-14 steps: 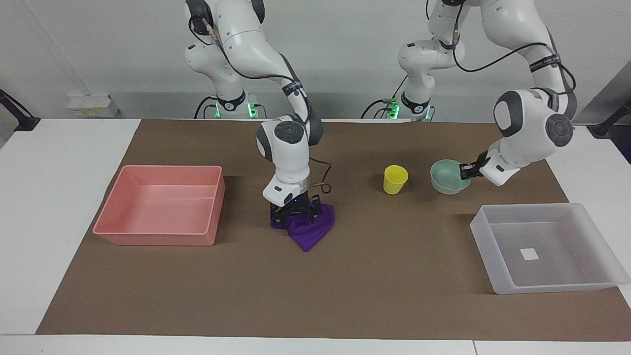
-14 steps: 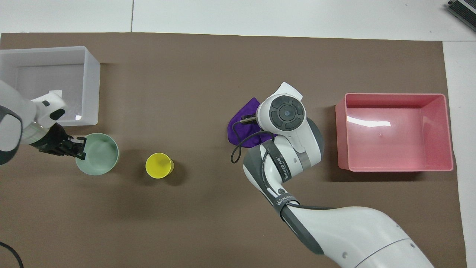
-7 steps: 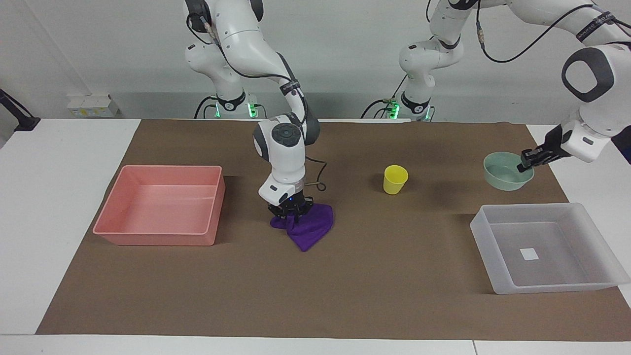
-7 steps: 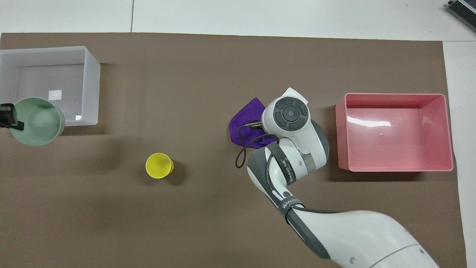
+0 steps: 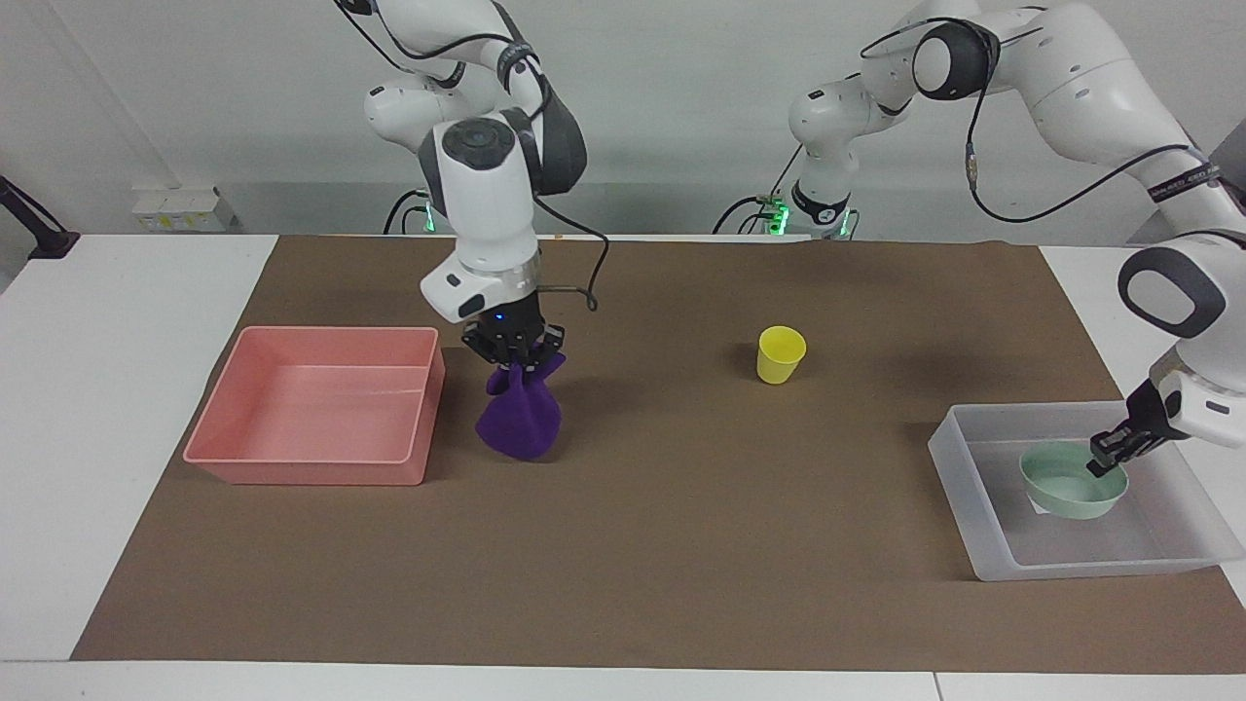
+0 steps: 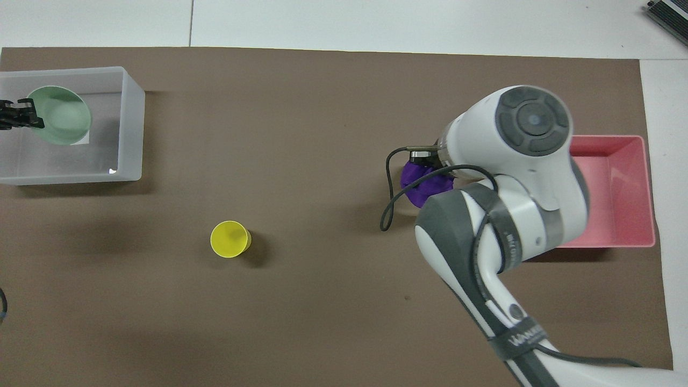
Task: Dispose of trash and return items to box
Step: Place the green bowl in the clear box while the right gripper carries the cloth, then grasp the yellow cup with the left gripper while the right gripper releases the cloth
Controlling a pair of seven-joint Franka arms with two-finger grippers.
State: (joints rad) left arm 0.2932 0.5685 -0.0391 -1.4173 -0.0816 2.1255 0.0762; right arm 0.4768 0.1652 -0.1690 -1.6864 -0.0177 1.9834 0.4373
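My right gripper (image 5: pixel 513 362) is shut on the top of the purple cloth (image 5: pixel 521 419), which hangs bunched below it over the mat, beside the pink tray. In the overhead view the arm hides most of the cloth (image 6: pixel 424 185). My left gripper (image 5: pixel 1110 458) is shut on the rim of the mint-green bowl (image 5: pixel 1066 482) and holds it low inside the translucent bin (image 5: pixel 1090 570), over the white sticker. The bowl (image 6: pixel 62 115), the left gripper (image 6: pixel 24 114) and the bin (image 6: pixel 131 129) also show in the overhead view. The yellow cup (image 5: pixel 781 353) stands upright on the mat, nearer to the robots than the bin.
The pink tray (image 5: pixel 302 472) stands at the right arm's end of the table, with nothing in it; my right arm covers part of it in the overhead view (image 6: pixel 613 183). The yellow cup (image 6: pixel 230 239) stands alone between the two containers. A brown mat covers the table.
My left gripper has carried the bowl from beside the cup into the bin. My right gripper has lifted the cloth off the mat and moved it toward the pink tray.
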